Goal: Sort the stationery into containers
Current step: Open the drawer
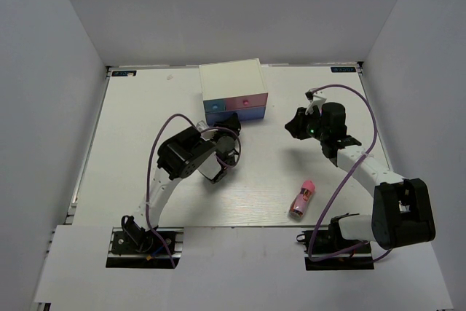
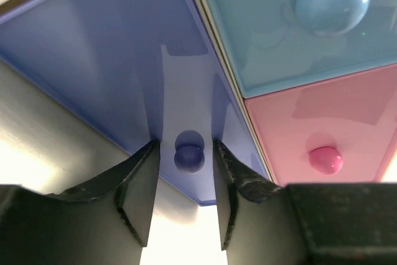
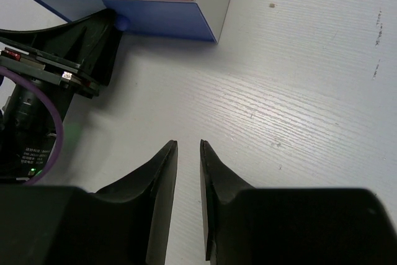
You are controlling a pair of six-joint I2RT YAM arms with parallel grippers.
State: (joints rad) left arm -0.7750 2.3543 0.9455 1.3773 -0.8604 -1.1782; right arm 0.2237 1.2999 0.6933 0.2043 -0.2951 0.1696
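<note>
I judge the sorting hardly begun — my left gripper (image 2: 185, 147) sits half-open around the knob (image 2: 188, 159) of the closed periwinkle drawer (image 2: 93, 60) without pinching it, my right gripper (image 3: 188, 147) hangs nearly closed and empty, and the pink tube (image 1: 302, 199) lies unsorted on the table (image 1: 145, 143).

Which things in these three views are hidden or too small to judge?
- Inside of the white three-drawer chest: in every view the shut drawer fronts hide it.
- The wide periwinkle drawer's knob: in the top view the left gripper covers it.
- The pink cylindrical tube: it shows in the top view only, and its markings are too small to read.
</note>
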